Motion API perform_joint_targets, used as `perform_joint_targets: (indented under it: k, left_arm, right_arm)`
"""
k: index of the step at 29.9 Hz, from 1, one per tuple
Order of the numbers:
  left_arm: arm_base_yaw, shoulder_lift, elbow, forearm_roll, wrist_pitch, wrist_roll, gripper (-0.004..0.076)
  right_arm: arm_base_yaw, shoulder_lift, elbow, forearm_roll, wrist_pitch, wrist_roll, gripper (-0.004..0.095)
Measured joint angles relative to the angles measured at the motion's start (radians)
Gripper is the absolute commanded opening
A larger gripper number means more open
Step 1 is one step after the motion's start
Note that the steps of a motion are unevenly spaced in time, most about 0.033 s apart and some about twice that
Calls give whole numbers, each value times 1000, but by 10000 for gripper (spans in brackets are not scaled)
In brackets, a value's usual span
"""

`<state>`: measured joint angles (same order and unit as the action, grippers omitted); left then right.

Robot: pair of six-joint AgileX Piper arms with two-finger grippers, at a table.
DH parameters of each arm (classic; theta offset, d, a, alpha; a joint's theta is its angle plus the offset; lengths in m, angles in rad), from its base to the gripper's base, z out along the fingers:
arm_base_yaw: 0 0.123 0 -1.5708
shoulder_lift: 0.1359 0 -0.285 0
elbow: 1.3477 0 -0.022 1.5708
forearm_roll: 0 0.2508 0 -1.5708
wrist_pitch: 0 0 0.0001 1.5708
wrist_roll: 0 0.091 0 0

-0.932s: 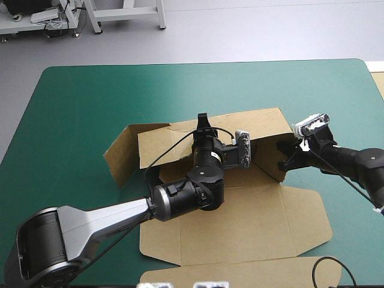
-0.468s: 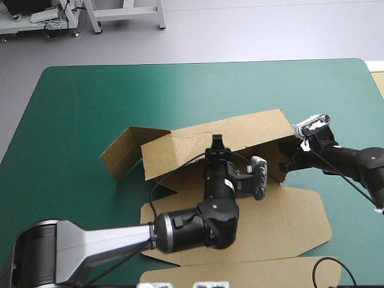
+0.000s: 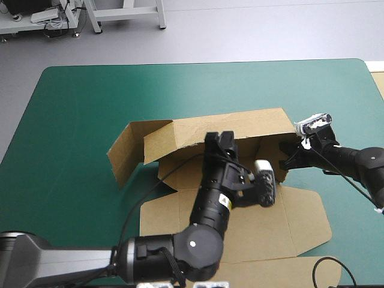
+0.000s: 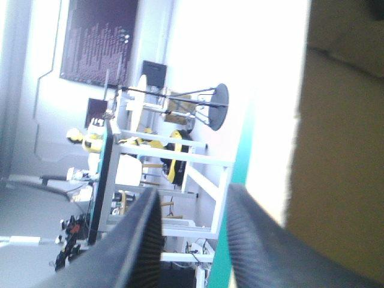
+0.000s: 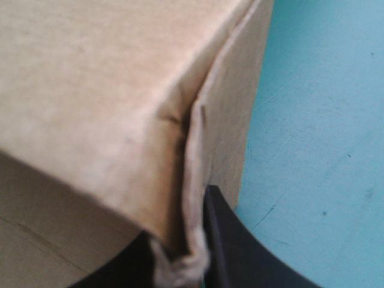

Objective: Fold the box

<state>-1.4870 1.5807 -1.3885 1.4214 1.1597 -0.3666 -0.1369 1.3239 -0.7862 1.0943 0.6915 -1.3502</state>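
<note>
One table with teal-green cover [image 3: 78,120]. One brown box [image 3: 270,228] at centre: far wall raised, left flap angled outward, lid flat toward the near edge. Two grippers. Left gripper [image 3: 219,138] is raised over the box's middle, wrist tipped up, fingers [image 4: 240,204] standing apart and gripping nothing. Right gripper [image 3: 288,162] is low at the box's far right corner, clamped on the folded board [image 5: 192,180].

My left arm [image 3: 207,219] hides the middle of the box [image 3: 240,129] from above; I cannot see the tips of the right gripper [image 3: 287,161] behind its corner, and the left wrist view blurs it.
</note>
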Motion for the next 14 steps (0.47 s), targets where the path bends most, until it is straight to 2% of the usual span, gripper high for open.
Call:
perform_joint_targets:
  k: [5,9,12,14]
  left_arm:
    - [172,-104,-6,5,-54,-64,8]
    - [386,-159,-79,-159,-116,-80,8]
    - [572,-184,-171,-340,-151,-60,8]
    - [703,-192,-231,-485,-155,-12,8]
  right_arm:
    - [0,0,-3,-4,0,44,2]
    - [0,0,-12,-25,-3,117,2]
    - [23,3,-53,-106,-6,242,2]
    - [65,11,-102,-202,-1,357,2]
